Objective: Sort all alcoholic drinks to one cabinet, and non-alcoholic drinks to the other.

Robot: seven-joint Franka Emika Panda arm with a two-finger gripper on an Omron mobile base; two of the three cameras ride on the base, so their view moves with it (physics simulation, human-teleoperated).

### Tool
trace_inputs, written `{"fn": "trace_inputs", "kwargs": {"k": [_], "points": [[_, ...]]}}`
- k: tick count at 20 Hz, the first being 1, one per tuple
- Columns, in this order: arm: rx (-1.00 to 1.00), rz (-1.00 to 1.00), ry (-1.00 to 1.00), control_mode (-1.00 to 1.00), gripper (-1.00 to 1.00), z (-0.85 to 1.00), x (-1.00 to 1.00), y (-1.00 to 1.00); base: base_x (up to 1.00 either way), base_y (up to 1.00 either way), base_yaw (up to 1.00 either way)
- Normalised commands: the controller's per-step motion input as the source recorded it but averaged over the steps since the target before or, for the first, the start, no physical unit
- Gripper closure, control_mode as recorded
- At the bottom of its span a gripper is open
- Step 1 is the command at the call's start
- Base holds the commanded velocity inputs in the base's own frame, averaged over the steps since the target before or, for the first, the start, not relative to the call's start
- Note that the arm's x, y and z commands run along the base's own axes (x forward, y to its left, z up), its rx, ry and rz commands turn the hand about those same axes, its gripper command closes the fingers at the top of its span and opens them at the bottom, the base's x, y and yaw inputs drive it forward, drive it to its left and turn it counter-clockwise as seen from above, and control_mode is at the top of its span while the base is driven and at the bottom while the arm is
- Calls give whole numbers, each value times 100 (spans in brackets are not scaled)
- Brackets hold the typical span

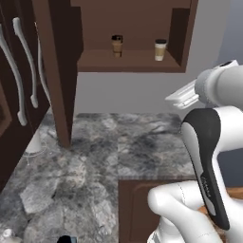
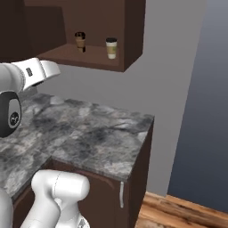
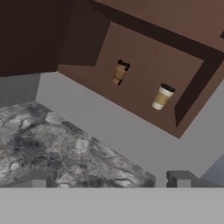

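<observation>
Two tan paper coffee cups with black lids, the non-alcoholic drinks, stand upright on the shelf of an open dark brown wall cabinet [image 1: 133, 62]. The left cup [image 1: 116, 46] [image 2: 80, 41] [image 3: 120, 72] sits further back. The right cup [image 1: 160, 49] [image 2: 111, 47] [image 3: 162, 96] is nearer the shelf's front edge. My gripper [image 3: 109, 179] hangs open and empty over the counter, well short of the shelf and below it, pointing toward the wall under the shelf. A small black top [image 1: 66, 238] peeks in at the bottom edge; I cannot tell whether it is one of the alcoholic drinks.
The cabinet's door [image 1: 57, 71] stands swung open on the left. Closed dark cabinets with long silver bar handles [image 1: 21, 80] line the left wall. A grey marble counter [image 1: 104, 152] runs below and ends at a corner [image 2: 149, 119] on the right. A pale shape [image 1: 33, 142] stands by the left cabinets.
</observation>
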Motion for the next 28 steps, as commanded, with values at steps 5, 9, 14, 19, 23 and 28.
{"fn": "trace_inputs", "kwargs": {"k": [5, 9, 14, 19, 23, 28], "points": [[0, 0, 0, 100, -100, 0, 0, 0, 0, -14, 47], [0, 0, 0, 100, -100, 0, 0, 0, -1, -14, 48], [0, 0, 0, 100, -100, 0, 0, 0, -4, -21, 45], [0, 0, 0, 100, -100, 0, 0, 0, -22, -18, 40], [0, 0, 0, 100, -100, 0, 0, 0, -44, -15, 33], [0, 0, 0, 100, -100, 0, 0, 0, -52, -10, 30]]}}
